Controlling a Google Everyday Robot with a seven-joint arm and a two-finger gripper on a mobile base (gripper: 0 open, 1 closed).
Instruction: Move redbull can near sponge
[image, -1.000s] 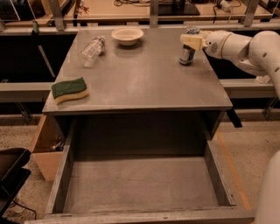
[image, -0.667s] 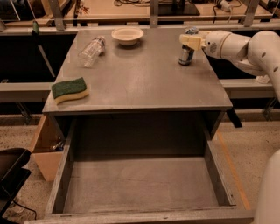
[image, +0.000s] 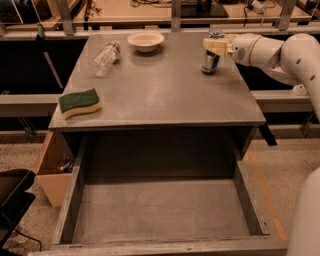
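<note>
Claw (image: 216, 46) at far right of table (image: 165, 95), clamped on upper part of redbull can (image: 210, 62); can base appears on table. Sponge (image: 80, 102) at front-left corner, well apart. Grasp looks done; carry across and set-down beside sponge left.

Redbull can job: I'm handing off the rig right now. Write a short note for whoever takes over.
Tool: at the upper part of the redbull can, far right of the table. It has a hold on the can.
Can: upright on the table.
Sponge: near left edge, diagonally across from the can.
Done: tool is at the can.
Left: carry the can across, set it down beside the sponge.
</note>
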